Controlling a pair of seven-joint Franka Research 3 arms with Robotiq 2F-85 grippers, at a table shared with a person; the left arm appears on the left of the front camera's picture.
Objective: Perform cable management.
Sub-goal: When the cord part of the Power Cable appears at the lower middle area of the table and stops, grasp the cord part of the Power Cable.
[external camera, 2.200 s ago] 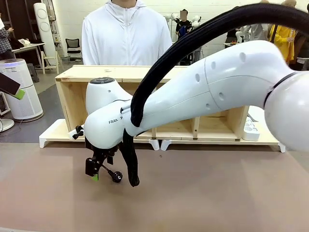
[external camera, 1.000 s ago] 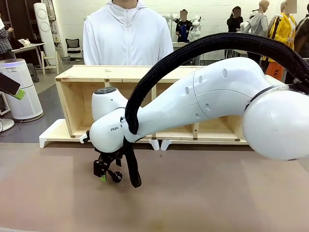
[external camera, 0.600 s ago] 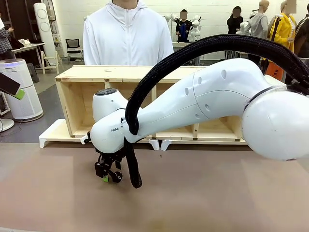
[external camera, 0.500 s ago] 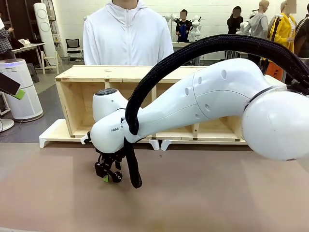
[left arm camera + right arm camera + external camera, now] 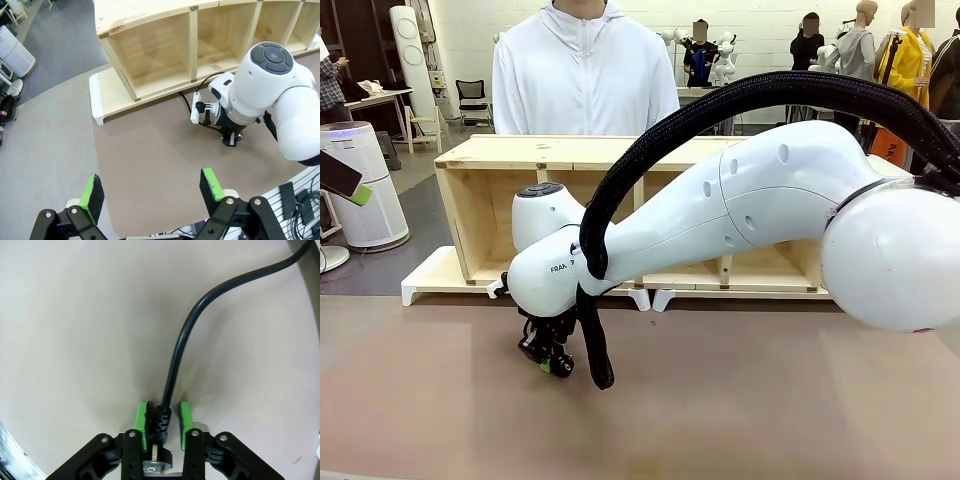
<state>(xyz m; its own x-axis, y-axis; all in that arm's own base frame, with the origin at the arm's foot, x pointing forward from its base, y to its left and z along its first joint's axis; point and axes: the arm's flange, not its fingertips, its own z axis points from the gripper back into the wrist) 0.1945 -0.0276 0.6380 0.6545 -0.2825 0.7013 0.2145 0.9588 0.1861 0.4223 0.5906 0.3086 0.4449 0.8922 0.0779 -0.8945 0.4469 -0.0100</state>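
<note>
The cable [image 5: 176, 362] is a thin black cord lying on the brown table, curving in from the upper right of the right wrist view. Its ribbed plug end [image 5: 159, 421] sits between the green pads [image 5: 142, 424] of my right gripper [image 5: 163, 424], which is still closing on it. Seen from the front, the right gripper [image 5: 552, 360] points down at the table, left of centre, in front of the shelf. The left wrist view looks down from high up: my left gripper [image 5: 151, 189] is open and holds nothing, while the cable [image 5: 185, 100] runs from the shelf base to the right gripper [image 5: 231, 140].
A wooden shelf unit [image 5: 480, 160] on white boards [image 5: 430, 280] lines the far side, with a person in a white hoodie [image 5: 582, 70] behind it. A thick black braided hose [image 5: 595, 340] hangs beside the right wrist. Bare brown table [image 5: 750, 400] lies in front.
The right gripper's fingers are closing around the cable's plug on the table. The arm itself has hardly moved in the last second.
</note>
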